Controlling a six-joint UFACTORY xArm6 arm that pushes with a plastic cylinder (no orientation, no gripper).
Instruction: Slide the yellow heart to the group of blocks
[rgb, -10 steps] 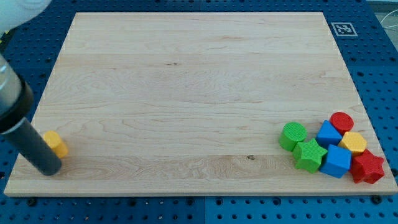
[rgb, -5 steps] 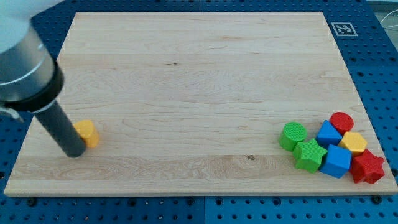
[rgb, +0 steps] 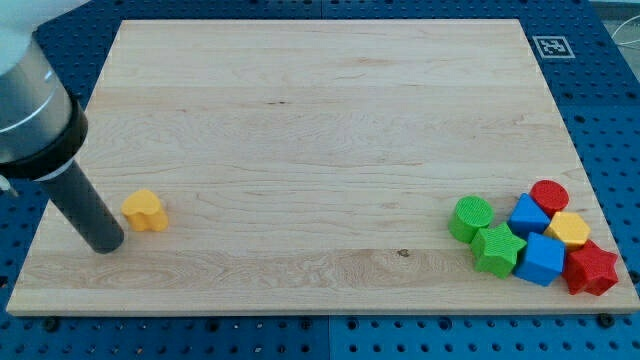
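Observation:
The yellow heart (rgb: 146, 210) lies near the board's left edge, toward the view's bottom. My tip (rgb: 107, 245) rests on the board just left of and slightly below the heart, a small gap apart from it. The group of blocks sits at the view's bottom right: a green cylinder (rgb: 471, 218), a green star (rgb: 497, 249), two blue blocks (rgb: 528, 215) (rgb: 543, 259), a red cylinder (rgb: 549, 195), a yellow hexagon (rgb: 571, 230) and a red star (rgb: 591, 268).
The wooden board (rgb: 320, 120) lies on a blue pegboard table. A fiducial marker (rgb: 551, 46) sits off the board's top right corner. The rod's wide grey body (rgb: 25, 100) covers the board's left edge.
The yellow heart was pushed right and slightly up along the board's left part. My tip followed it, then drew back a little to the left, leaving a gap.

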